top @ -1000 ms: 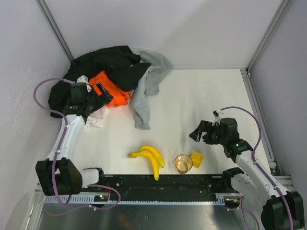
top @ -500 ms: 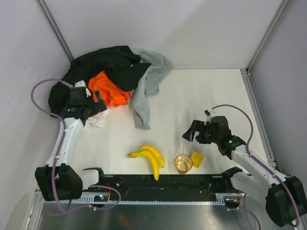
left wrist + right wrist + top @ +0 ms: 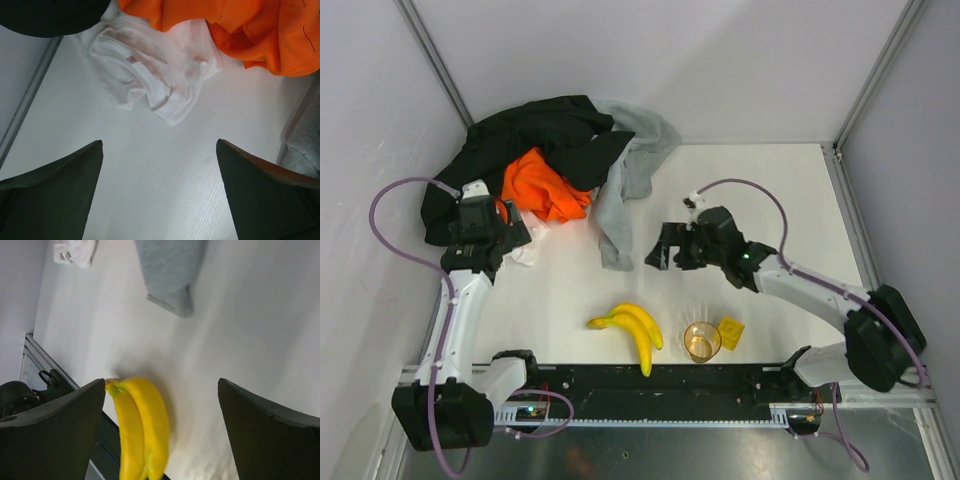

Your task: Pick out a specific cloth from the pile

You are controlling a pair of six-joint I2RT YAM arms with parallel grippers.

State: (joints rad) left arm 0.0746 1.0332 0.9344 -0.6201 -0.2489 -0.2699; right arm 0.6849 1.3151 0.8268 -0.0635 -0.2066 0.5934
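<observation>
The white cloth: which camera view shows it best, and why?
Left wrist view: the white cloth lies close and large, folds and hem clear, beside the orange cloth. Top external shows a small patch by the left gripper; right wrist only a scrap at top left.

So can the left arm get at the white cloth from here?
Probably yes. The left gripper is open, and the white cloth lies just ahead of it on the table with nothing between. Only the cloth's far edge is tucked under the orange cloth and black garment.
</observation>
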